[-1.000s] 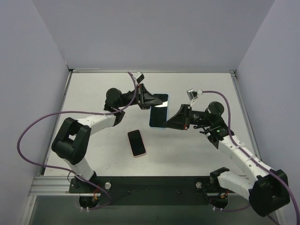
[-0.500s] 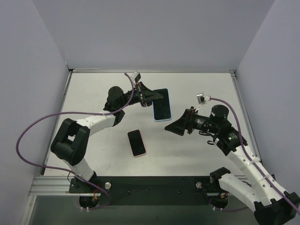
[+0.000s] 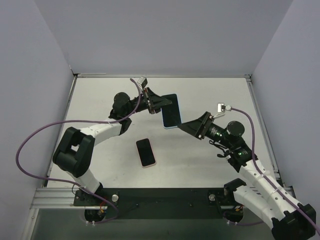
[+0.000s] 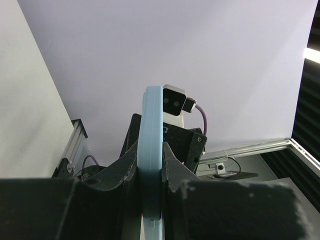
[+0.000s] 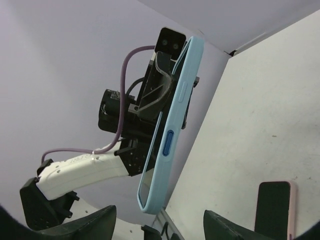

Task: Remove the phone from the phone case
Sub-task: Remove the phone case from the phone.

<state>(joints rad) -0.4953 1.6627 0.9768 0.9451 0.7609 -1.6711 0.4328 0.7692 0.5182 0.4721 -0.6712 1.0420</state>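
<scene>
A phone in a light blue case (image 3: 171, 111) is held off the table, tilted, with its dark screen facing up. My left gripper (image 3: 158, 103) is shut on its far left edge; in the left wrist view the case (image 4: 151, 125) stands edge-on, clamped between both fingers (image 4: 120, 170). My right gripper (image 3: 187, 125) is open and empty, just right of the case's lower corner. In the right wrist view the cased phone (image 5: 169, 142) hangs ahead of the spread fingers (image 5: 87, 225), apart from them.
A second phone in a pink case (image 3: 145, 152) lies flat on the white table (image 3: 100, 160) near the middle front; it also shows in the right wrist view (image 5: 274, 207). Walls enclose the table on three sides.
My left gripper has kept holding the blue-cased phone off the table and turned it a little. My right gripper drew back, then swung up toward the case's lower right corner.
</scene>
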